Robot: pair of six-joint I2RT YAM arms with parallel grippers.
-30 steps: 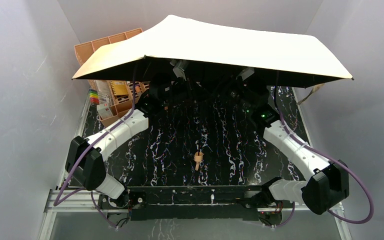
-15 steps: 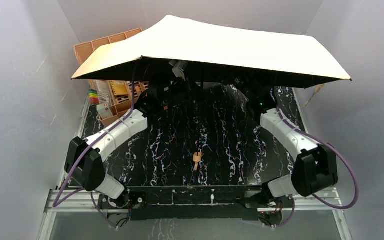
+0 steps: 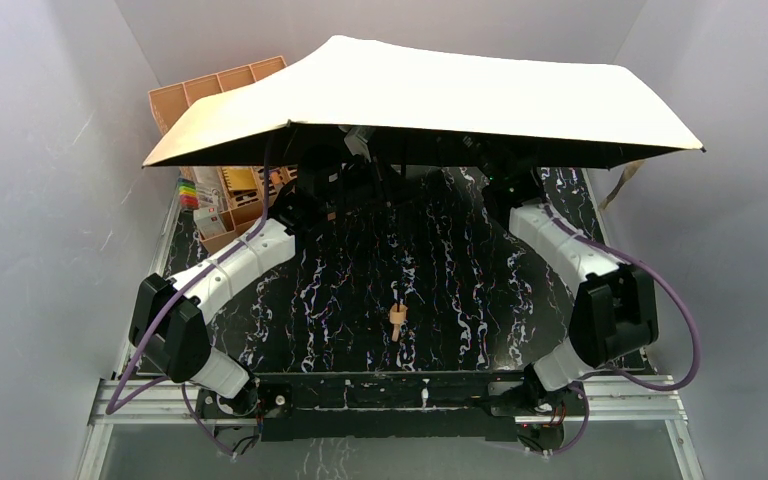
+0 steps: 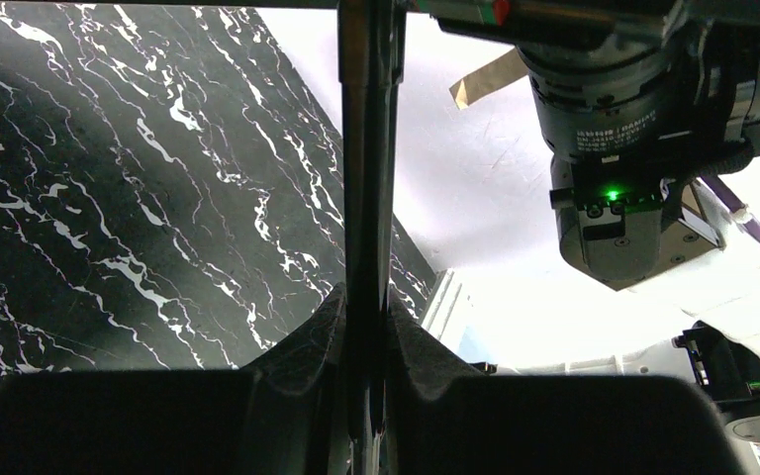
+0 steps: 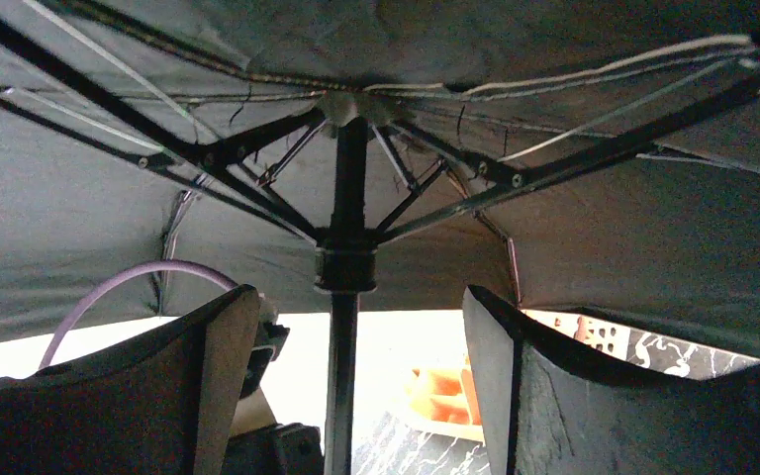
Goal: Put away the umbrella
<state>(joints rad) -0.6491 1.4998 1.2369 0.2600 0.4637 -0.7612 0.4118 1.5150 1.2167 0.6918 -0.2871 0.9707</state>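
Note:
The umbrella (image 3: 430, 95) is open, its pale peach canopy spread over the back of the table and hiding both grippers in the top view. Its small tan wrist loop (image 3: 397, 318) hangs low over the middle of the table. In the left wrist view my left gripper (image 4: 365, 307) is shut on the umbrella's dark shaft (image 4: 367, 148). In the right wrist view my right gripper (image 5: 351, 327) is open under the canopy. Its two fingers stand either side of the shaft (image 5: 341, 376) without touching it, just below the runner (image 5: 345, 259) and the dark ribs.
An orange-peach slotted organizer (image 3: 222, 195) with coloured items stands at the back left, partly under the canopy. White walls close in on the left, right and back. The black marbled table (image 3: 400, 280) lies below.
My right arm has swung inward and further under the canopy, toward the shaft. The canopy has shifted slightly. The left arm has stayed in place, holding the shaft.

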